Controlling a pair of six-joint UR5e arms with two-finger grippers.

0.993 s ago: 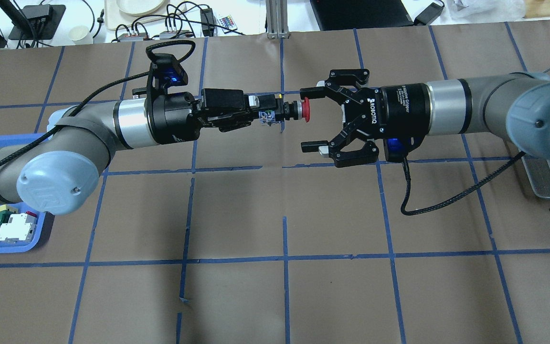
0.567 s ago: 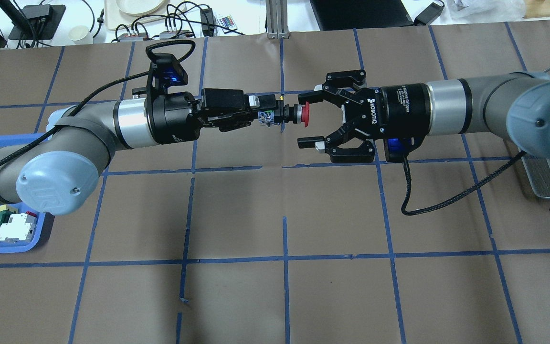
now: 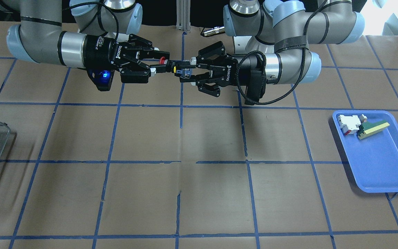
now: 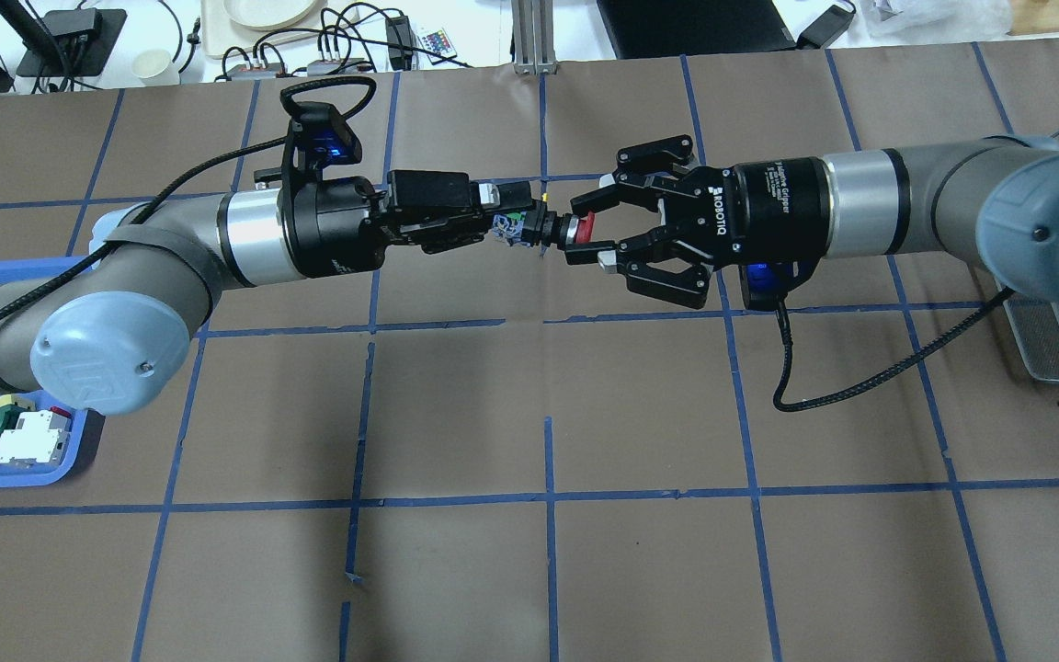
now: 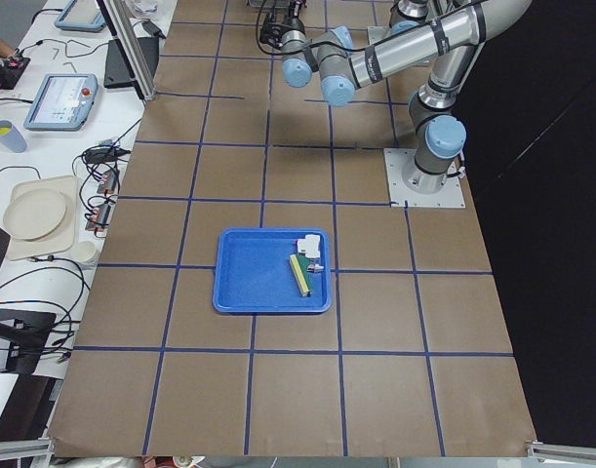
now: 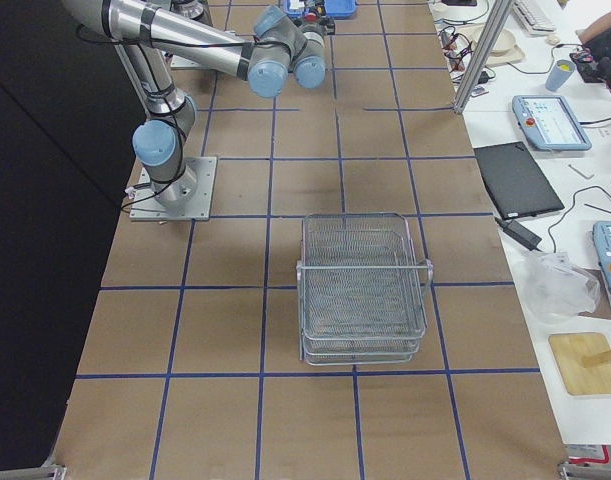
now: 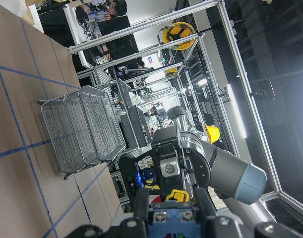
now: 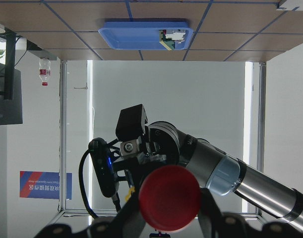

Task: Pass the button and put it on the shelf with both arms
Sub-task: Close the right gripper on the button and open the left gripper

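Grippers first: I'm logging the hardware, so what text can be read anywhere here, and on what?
"ROBOTIQ": on the right gripper, overhead view.
"ROBOTIQ": on the left gripper, front-facing view.
Small white print on the right gripper's body: too small to read.
Blue-and-red wall sign, right wrist view: blurred.

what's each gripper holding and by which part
Left gripper holds the red-capped black push-button by its bluish-grey rear block; right gripper flanks the cap, grip unclear.

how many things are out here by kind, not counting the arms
small parts: 4 (red-capped black push-button, white-and-red block, green-yellow wedge, small grey piece)
blue plastic tray: 1
silver wire mesh rack: 1
total: 6
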